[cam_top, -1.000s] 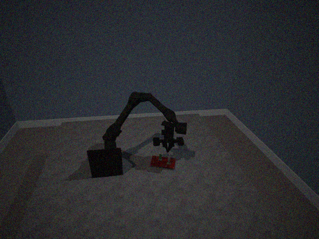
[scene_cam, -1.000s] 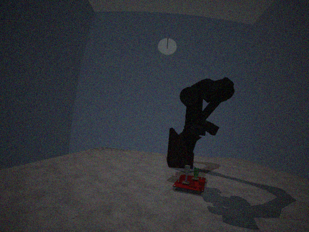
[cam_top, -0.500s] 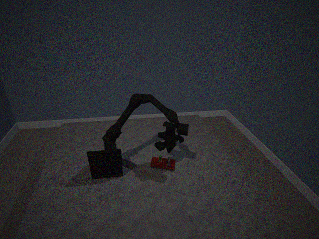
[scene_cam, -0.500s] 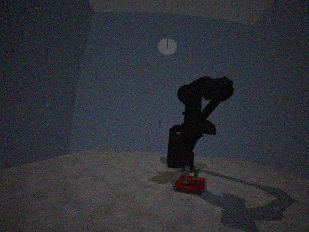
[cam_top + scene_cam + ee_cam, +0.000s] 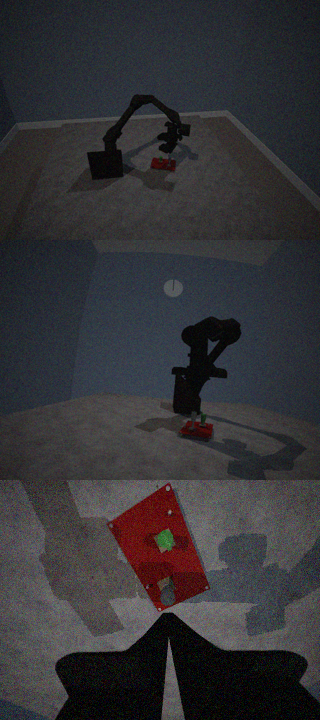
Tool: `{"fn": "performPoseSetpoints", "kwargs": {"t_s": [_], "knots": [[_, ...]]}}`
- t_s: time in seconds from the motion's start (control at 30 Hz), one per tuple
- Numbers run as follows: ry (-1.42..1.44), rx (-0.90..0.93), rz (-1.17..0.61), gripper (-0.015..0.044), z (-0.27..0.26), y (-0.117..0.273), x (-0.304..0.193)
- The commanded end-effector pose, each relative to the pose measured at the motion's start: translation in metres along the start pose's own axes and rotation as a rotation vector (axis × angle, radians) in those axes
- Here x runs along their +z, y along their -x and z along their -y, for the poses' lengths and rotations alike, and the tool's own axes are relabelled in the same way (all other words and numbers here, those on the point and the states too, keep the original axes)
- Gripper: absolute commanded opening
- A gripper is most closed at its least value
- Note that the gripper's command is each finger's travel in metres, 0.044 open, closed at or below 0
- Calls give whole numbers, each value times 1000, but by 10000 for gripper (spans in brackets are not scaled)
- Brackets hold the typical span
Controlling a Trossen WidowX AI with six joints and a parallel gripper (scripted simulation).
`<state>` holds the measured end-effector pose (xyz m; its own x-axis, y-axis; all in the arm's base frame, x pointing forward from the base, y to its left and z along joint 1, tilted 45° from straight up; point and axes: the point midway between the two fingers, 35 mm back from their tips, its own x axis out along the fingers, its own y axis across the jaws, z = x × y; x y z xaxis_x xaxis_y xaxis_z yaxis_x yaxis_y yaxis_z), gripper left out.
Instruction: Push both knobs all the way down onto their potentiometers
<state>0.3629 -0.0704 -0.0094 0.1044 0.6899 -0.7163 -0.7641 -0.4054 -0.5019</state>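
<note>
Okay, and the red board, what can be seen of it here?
The board is a flat, bright red rectangle, raised a little off the table and lying level. Small pale dots mark its corners. A green knob and a grey knob stand up from it. The closed pincer is above it, apparently not touching. Its material is unclear in this dim light.

The mottled grey table (image 5: 124, 211) (image 5: 90, 441) (image 5: 200, 625) carries the red circuit board (image 5: 155, 165) (image 5: 202, 433) (image 5: 142, 545), which stands on short legs.
</note>
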Motion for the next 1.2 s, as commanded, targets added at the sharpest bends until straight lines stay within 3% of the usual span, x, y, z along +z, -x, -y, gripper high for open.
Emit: {"fn": "performPoseSetpoints", "kwargs": {"t_s": [0.0, 0.13, 1.17], "knots": [[31, -4, -2, 0, 2, 1, -1], [31, -5, -1, 0, 2, -19, -1], [31, -5, -1, 0, 2, -39, -1]]}}
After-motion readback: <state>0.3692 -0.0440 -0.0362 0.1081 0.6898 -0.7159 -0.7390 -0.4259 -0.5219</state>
